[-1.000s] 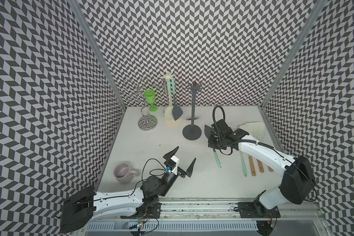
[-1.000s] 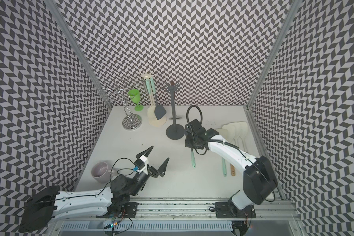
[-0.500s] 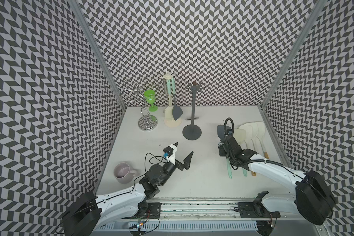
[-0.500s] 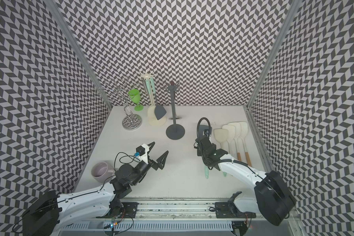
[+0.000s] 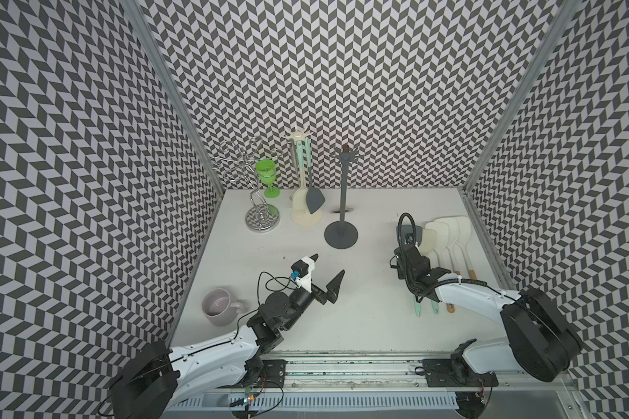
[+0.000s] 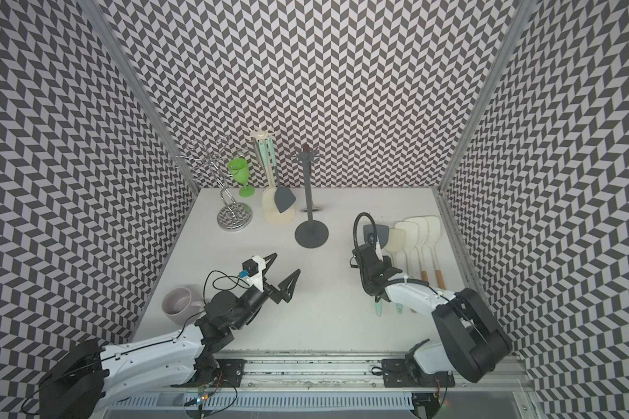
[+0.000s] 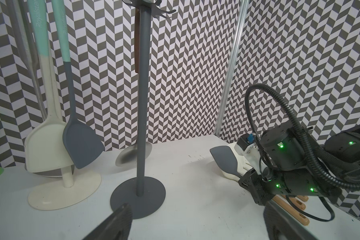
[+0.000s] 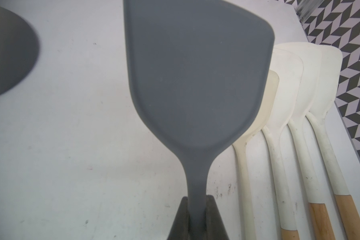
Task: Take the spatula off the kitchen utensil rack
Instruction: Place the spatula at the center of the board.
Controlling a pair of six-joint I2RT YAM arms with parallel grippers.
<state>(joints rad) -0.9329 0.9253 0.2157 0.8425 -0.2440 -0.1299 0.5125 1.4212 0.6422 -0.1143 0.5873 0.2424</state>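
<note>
The worktop (image 5: pixel 371 308) carries the cream utensil rack (image 5: pixel 311 220) at the back. The left tool (image 5: pixel 328 264) gapes wide and empty. The right wrist view shows the right tool (image 8: pixel 196 199) clamped on the grey spatula (image 8: pixel 195 83) at its neck, beside the cream spatulas (image 8: pixel 289 83) and well apart from the rack.

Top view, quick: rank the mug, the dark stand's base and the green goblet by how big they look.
1. mug, largest, though it sits nearest the camera
2. dark stand's base
3. green goblet, smallest, but not far behind the base
</note>
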